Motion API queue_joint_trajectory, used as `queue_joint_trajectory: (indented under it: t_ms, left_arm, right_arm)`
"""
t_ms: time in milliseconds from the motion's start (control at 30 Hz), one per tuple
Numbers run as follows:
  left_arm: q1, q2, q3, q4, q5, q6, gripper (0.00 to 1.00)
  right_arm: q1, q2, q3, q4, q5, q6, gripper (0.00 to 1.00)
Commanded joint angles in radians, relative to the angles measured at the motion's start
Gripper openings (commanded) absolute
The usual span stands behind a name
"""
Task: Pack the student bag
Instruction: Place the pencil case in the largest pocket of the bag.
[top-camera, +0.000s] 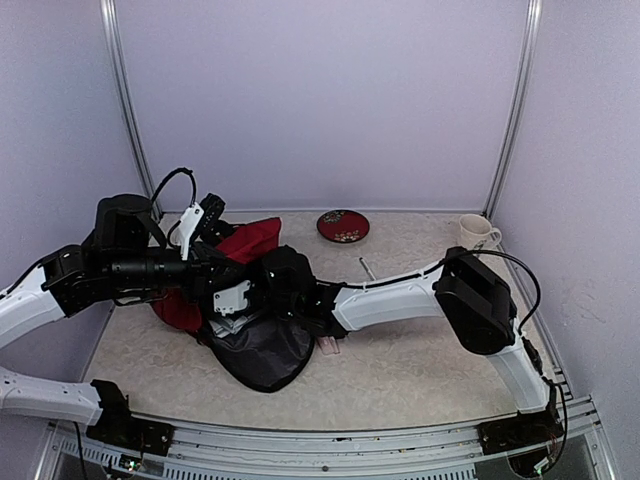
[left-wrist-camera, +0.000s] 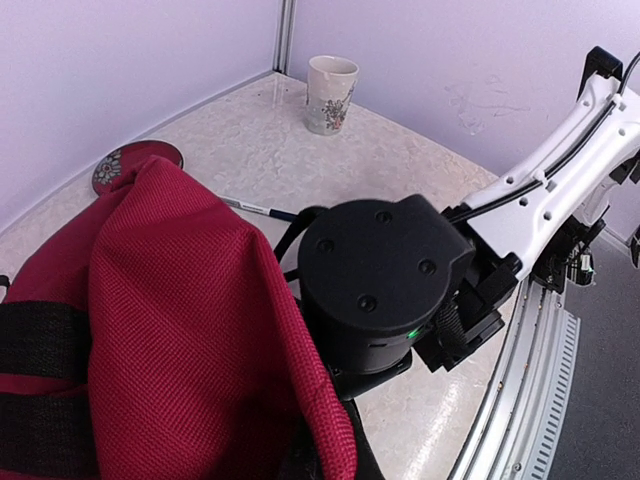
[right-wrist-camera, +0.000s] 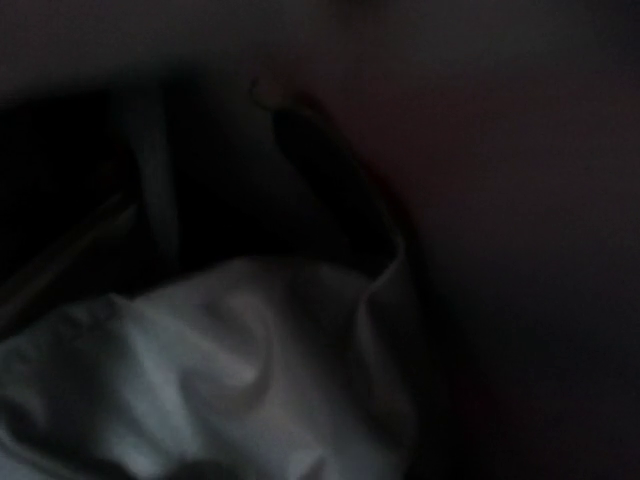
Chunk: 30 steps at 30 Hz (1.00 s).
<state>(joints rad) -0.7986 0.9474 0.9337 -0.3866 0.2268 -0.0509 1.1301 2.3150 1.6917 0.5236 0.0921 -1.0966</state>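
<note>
While right gripper is buried inside the student bag (top-camera: 252, 240), jaws unseen, can't tell their state; left gripper (top-camera: 230, 295) pressed together by red fabric

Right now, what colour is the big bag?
The bag is dark red with black straps, clearest in the left wrist view.

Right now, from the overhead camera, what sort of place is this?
Probably a robot test booth, not a real room: plain pale walls with metal corner posts, a speckled table with a rail at its near edge, and staged props: mug, red dish, backpack.
</note>
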Motion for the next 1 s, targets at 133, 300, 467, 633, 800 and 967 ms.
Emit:
queue_joint_trajectory:
  t_ms: [133,300,467,633,800,967]
  left_arm:
    - [0.153,0.008,-0.07,0.031,0.139,-0.056,0.0]
    - [0.208,0.018,-0.137,0.082,0.125,-0.111,0.0]
    - [0.245,0.042,-0.151,0.092,0.104,-0.144,0.0]
    - [0.264,0.047,-0.144,0.115,0.062,-0.143,0.0]
    - [0.267,0.049,-0.135,0.118,0.074,-0.129,0.0]
    - [0.267,0.024,-0.133,0.131,0.074,-0.123,0.0]
  right_arm:
    - [-0.002,-0.027,-0.126,0.044,0.008,0.006,0.53]
    - [0.012,-0.106,-0.181,0.022,-0.018,0.034,0.74]
    - [0.03,-0.169,-0.31,0.112,-0.012,-0.06,0.75]
    - [0.045,-0.285,-0.406,0.089,-0.074,-0.006,0.75]
    - [0.046,-0.414,-0.519,0.022,-0.132,0.162,0.7]
    - [0.033,-0.485,-0.615,-0.005,-0.064,0.422,0.53]
